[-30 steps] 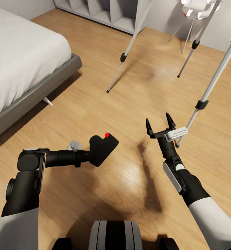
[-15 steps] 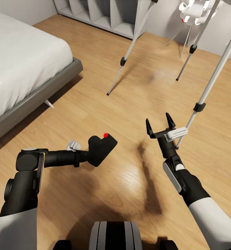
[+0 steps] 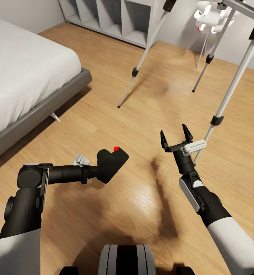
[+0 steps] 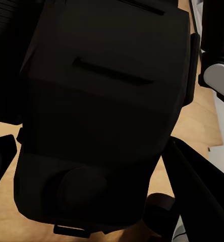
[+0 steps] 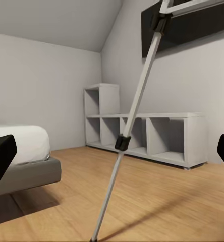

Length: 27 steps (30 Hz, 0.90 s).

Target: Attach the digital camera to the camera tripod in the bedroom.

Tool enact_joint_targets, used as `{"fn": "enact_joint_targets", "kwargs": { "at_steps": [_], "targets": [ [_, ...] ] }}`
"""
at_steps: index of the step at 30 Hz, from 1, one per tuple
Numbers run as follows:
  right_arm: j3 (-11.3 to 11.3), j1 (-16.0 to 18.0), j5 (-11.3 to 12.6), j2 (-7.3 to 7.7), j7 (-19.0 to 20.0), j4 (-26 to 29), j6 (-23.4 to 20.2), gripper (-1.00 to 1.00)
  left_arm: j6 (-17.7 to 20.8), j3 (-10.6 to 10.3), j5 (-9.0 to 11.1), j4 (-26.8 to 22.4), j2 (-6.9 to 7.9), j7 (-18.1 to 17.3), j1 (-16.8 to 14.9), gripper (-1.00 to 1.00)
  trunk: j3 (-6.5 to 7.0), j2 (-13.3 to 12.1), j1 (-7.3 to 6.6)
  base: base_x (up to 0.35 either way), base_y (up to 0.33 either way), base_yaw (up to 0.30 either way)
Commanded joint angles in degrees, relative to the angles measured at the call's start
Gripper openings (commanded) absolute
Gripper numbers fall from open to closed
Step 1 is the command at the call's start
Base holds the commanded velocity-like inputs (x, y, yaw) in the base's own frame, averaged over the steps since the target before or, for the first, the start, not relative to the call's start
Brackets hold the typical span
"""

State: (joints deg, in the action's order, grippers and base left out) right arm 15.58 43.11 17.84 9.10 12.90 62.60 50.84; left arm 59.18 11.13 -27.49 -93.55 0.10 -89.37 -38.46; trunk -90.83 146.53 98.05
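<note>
We hold the digital camera (image 3: 112,165) clamped in our left gripper (image 3: 98,172), out over the wood floor (image 3: 104,114) in front of the trunk, red button up. In the left wrist view the cam body (image 4: 104,116) sits close against the lens w/ a dark finger (image 4: 198,196) at its side. Our right gripper (image 3: 176,137) is raised, jaws apart, nothing between them, its tips just beside the near leg of the camera tripod (image 3: 224,103).

Vs 1 s ago: both arms sit at the same spots in the picture, but the room has slid down it, so the head cam tilted up, not the things. More of the tripod's top now shows, plus more of the grey shelf unit (image 3: 115,19) & the small white object (image 3: 209,15) on thin legs. The bed (image 3: 24,68) stays on the left. Right wrist view: one tripod leg (image 5: 127,136) crosses before the shelf unit (image 5: 147,131).
</note>
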Motion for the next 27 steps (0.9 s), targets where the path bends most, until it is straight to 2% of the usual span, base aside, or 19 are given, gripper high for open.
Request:
{"fn": "enact_joint_targets", "kwargs": {
  "at_steps": [1,4,12,15,16,18,21,27],
  "targets": [
    [0.15,0.04,0.61,0.05,0.37,-0.03,0.13,1.00,0.58,0.03,-0.55,-0.05,0.01,-0.63,-0.03,-1.00,0.05,0.01,-0.01,0.000,0.000,0.000],
    [0.15,0.04,0.61,0.05,0.37,-0.04,0.13,1.00,0.65,-0.08,-0.55,-0.07,0.50,-0.63,0.00,-1.00,0.15,0.01,-0.01,0.000,0.000,0.000],
    [0.15,0.04,0.61,0.04,0.37,-0.03,0.13,1.00,0.82,-0.07,-0.46,-0.06,1.43,-0.63,0.05,-1.00,1.96,-0.09,-0.21,0.000,0.000,0.000],
    [0.15,0.04,0.61,0.04,0.37,-0.03,0.13,1.00,0.82,0.00,0.69,-0.06,1.95,-0.63,0.05,-1.00,2.63,-0.13,-0.29,0.000,0.000,0.000],
    [0.15,0.04,0.61,0.04,0.37,-0.03,0.13,1.00,0.82,-0.02,3.13,-0.05,2.23,-0.63,0.05,-1.00,2.85,-0.15,-0.32,0.000,0.000,0.000],
    [0.15,0.04,0.61,0.04,0.37,-0.03,0.13,1.00,0.82,-0.07,5.04,-0.05,2.41,-0.63,0.05,-1.00,3.30,-0.17,-0.37,0.000,0.000,0.000],
    [0.15,0.04,0.64,0.04,0.37,-0.03,0.07,1.00,0.82,-0.05,6.04,-0.05,2.50,-0.63,0.05,-1.00,3.96,-0.21,-0.45,0.000,0.000,0.000],
    [0.25,0.04,0.76,0.05,0.42,-0.03,-0.06,1.00,0.82,4.82,6.57,-0.01,2.57,-0.63,0.05,-1.00,5.29,-0.29,-0.60,0.000,0.000,0.000]
  ]
}}
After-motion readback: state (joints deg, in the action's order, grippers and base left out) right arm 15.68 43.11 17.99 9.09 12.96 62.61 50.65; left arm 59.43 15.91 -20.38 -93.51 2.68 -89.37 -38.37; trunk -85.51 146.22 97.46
